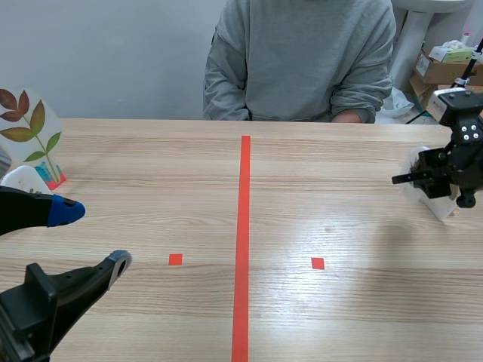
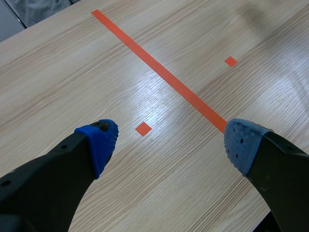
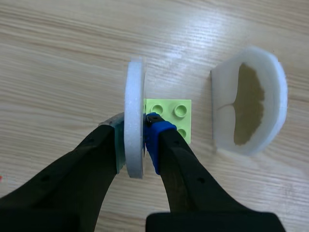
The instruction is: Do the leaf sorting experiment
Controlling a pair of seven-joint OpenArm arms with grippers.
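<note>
- The left gripper (image 2: 171,142) hangs well above the near left part of the table (image 1: 339,188) with its fingers spread wide and nothing between them.
- Its blue pads (image 2: 101,140) stand well apart. Under the gap lie bare wood and one small orange square (image 2: 143,128).
- The right gripper (image 3: 136,140) is at the far right side of the table, pinching a white foam disc (image 3: 134,111) that is seen edge-on. One pad presses on each face.
- A green studded brick (image 3: 174,113) shows just beside the disc, behind the blue pad. Whether the two are joined cannot be told.
- A second foam card (image 3: 248,101) sits near the held disc but apart from it. It is white and bears a brown-olive, fan-shaped leaf picture. Whether it lies flat or leans cannot be told.
- A third leaf card (image 1: 26,124) stands upright at the far left edge of the table, beyond the left gripper. It is round and white, printed with a sprig of red-brown and green leaves, and sits in a small coloured base.
- An orange-red tape line (image 1: 243,241) runs down the middle of the table, with a small square on each side of it.
- A person (image 1: 302,60) in a grey sweatshirt sits across the table, forearms at its far edge.
- Cardboard boxes (image 1: 445,68) are stacked behind the table's far right corner.
</note>
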